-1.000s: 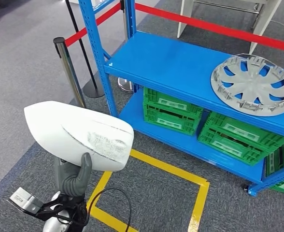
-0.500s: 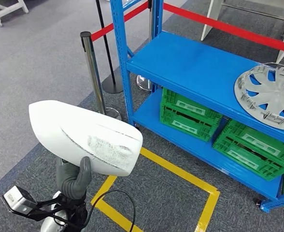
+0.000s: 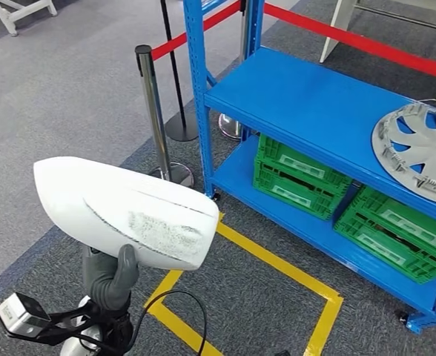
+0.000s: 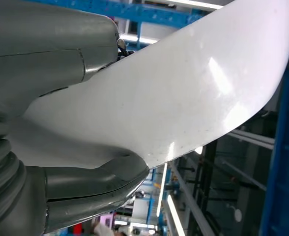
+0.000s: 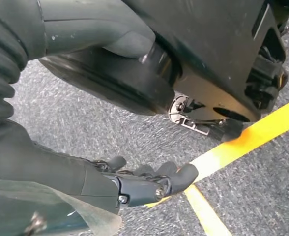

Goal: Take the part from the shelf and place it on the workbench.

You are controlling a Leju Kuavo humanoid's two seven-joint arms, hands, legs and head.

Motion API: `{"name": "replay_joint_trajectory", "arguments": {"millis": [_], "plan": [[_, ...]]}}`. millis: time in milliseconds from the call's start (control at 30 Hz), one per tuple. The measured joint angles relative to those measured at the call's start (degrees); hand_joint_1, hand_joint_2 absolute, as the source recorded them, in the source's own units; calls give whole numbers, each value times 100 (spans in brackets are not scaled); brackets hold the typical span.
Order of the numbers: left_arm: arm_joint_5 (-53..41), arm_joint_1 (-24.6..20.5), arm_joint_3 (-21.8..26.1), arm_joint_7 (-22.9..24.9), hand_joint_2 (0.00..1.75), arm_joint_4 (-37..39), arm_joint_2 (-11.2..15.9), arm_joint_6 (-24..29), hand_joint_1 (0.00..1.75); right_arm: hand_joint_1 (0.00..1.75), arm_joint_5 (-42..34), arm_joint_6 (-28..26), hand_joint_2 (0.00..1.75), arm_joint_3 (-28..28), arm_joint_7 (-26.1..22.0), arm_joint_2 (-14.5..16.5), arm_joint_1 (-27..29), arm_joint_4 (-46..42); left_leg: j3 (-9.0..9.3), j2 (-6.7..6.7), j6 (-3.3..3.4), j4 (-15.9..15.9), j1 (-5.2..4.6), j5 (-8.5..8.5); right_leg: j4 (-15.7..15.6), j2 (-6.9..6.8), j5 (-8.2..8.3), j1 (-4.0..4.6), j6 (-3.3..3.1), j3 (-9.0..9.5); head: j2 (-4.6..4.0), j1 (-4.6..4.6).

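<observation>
— So where's your part right now?
— The white part (image 3: 123, 215) is gripped in your left hand (image 3: 110, 274), off the blue shelf (image 3: 316, 111). Right hand (image 5: 150, 182) hangs loose, holding nothing. Green crates (image 3: 299, 174) sit on the lower shelf; can't see inside them.

White part up in my left hand, off the shelf.

The part (image 3: 123, 213) is a long, smooth white shell, rounded and tapering toward one end, blunter at the other, with a scuffed grey patch and a thin dark seam along its side. It lies roughly level, lengthwise across my view, resting on my left hand (image 3: 110, 276) with my thumb pressed against its lower edge. It sits above grey carpet, well apart from the blue shelf (image 3: 322, 111).
</observation>
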Motion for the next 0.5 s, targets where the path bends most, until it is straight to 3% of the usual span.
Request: {"name": "replay_joint_trajectory", "arguments": {"millis": [100, 233, 267, 300, 400, 500], "plan": [[0, 8, 2, -2, 175, -18, -1, -7, 175, 0, 0, 13, 175, 0, -6, 28, 2, -2, -77, 37, -87, 176, 15, -128, -10, -31, 43, -22, -100, 11, 0, -17], [0, 21, 3, -3, 175, -31, 4, -7, 175, 0, -1, 14, 175, 0, -7, 33, 11, -3, -658, 88, -185, 1510, 56, -750, -19, -103, 46, -26, -159, 11, 0, -39], [0, 26, 3, -3, 175, -31, 6, -7, 175, 0, -1, 14, 175, 0, -7, 33, 11, -3, -714, 90, -188, 1649, 63, -751, -19, -113, 45, -24, -160, 13, 0, -39], [0, 29, 4, -3, 175, -32, 7, -7, 175, 0, -1, 14, 175, 0, -7, 34, 10, -3, -658, 91, -181, 1551, 67, -638, -19, -117, 45, -24, -159, 19, 0, -40], [0, 31, 7, -3, 175, -33, 8, -7, 175, 0, -1, 14, 175, 0, -7, 35, 7, -3, -374, 93, -150, 983, 69, -275, -19, -118, 43, -24, -157, 35, 0, -41], [0, 30, 7, -3, 175, -33, 8, -7, 175, 0, -1, 14, 175, 0, -7, 35, 6, -3, -307, 94, -142, 849, 69, -212, -19, -117, 42, -24, -156, 39, 0, -40]]}}
